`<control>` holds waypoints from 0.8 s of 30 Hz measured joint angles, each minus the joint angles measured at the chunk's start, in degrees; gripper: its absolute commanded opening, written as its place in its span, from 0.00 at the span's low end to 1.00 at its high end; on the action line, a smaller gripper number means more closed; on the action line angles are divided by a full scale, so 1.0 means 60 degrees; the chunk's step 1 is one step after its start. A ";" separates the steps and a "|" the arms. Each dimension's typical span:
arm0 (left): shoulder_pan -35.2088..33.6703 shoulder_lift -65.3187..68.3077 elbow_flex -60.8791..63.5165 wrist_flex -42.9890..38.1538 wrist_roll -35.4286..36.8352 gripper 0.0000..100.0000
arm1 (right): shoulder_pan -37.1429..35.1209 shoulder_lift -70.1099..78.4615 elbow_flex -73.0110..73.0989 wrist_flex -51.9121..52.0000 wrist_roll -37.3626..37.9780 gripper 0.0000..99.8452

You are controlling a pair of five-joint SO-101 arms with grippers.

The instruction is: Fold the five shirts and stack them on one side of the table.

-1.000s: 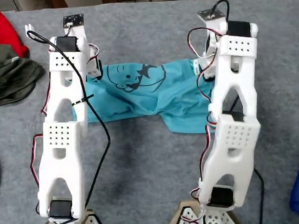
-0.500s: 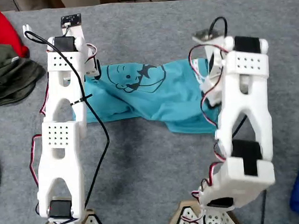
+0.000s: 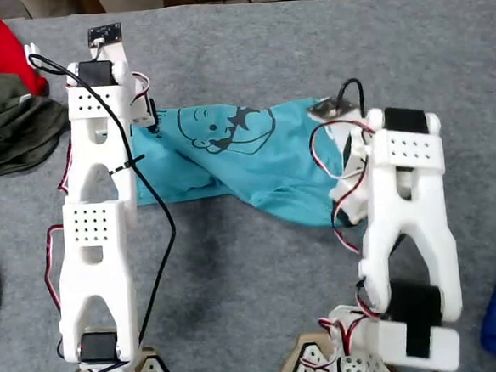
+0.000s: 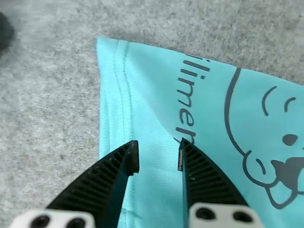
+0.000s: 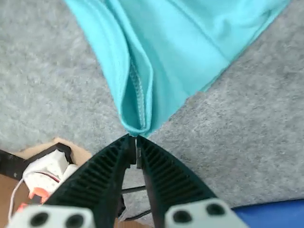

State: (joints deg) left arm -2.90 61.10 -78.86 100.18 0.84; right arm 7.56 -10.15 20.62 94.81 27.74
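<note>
Right gripper (image 5: 135, 138) is clenched on a pinched-up edge of the teal shirt (image 3: 255, 164) — probably to carry that side over for a fold. The shirt lies mid-table (image 3: 262, 270), rumpled between the arms. Left gripper (image 4: 158, 154) hangs released, its fingers straddling the opposite hem. Dark lettering (image 4: 192, 99) sits beside a cartoon face (image 3: 227, 126) — left unread.

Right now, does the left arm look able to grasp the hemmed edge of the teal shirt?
Probably yes. The left hand is open over the hemmed edge of the teal shirt, and nothing lies between it and the cloth. The right hand pinches the shirt's other end, out of the way.
</note>
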 measured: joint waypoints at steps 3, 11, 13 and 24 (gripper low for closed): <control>-0.0029 0.0000 0.0000 0.0000 0.0000 0.15 | 0.0542 -0.0586 -0.0029 0.0000 -0.0015 0.18; -0.0308 0.0000 0.0000 0.0000 0.0000 0.15 | 0.0908 -0.0484 -0.1890 -0.0571 -0.0718 0.14; -0.0527 0.0000 0.0000 0.0000 -0.0147 0.15 | 0.0733 0.0147 -0.2330 -0.0879 -0.1114 0.13; -0.0733 0.0000 0.1641 0.0000 -0.1040 0.15 | -0.0381 0.3692 -0.4777 -0.0147 -0.1744 0.14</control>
State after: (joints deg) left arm -7.30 61.10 -69.01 100.18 -5.41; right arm 5.27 12.00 -8.04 93.93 17.27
